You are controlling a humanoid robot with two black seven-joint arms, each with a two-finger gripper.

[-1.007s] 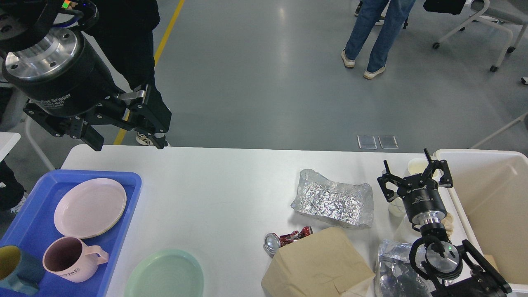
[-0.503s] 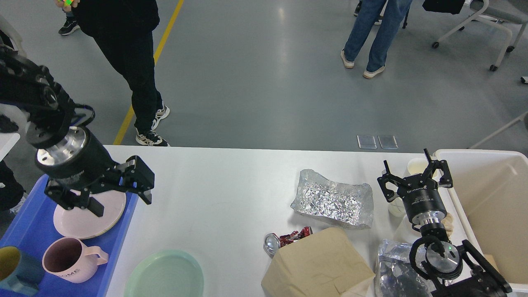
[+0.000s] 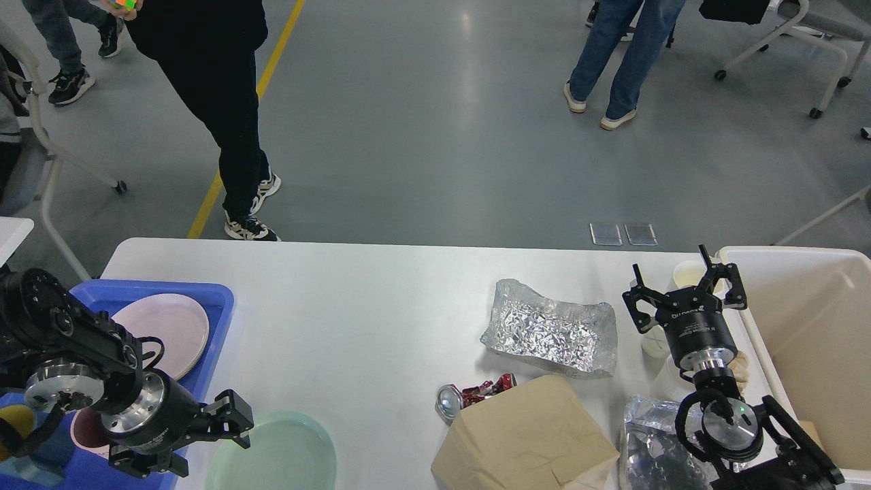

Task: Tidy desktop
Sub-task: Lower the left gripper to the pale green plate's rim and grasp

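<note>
Pale green glaze: the plate (image 3: 272,452) on the desktop (image 3: 381,306), just right of the blue tray (image 3: 218,299).
Handling: likely stiff, slick, breakable; take the near-left rim.
Left gripper (image 3: 207,446): jaws apart, coming down towards that rim.
Right gripper (image 3: 684,289): spread, empty.

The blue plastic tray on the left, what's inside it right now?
In the blue plastic tray lies a round pink plate. The left gripper and its arm cover the near part, so only parts of a pink mug and a teal mug with a yellow inside show.

Matt smooth counter (image 3: 354,306); crinkled shiny foil (image 3: 550,328); dull brown paper bag (image 3: 524,435); glossy blue plastic tray (image 3: 216,299).
</note>
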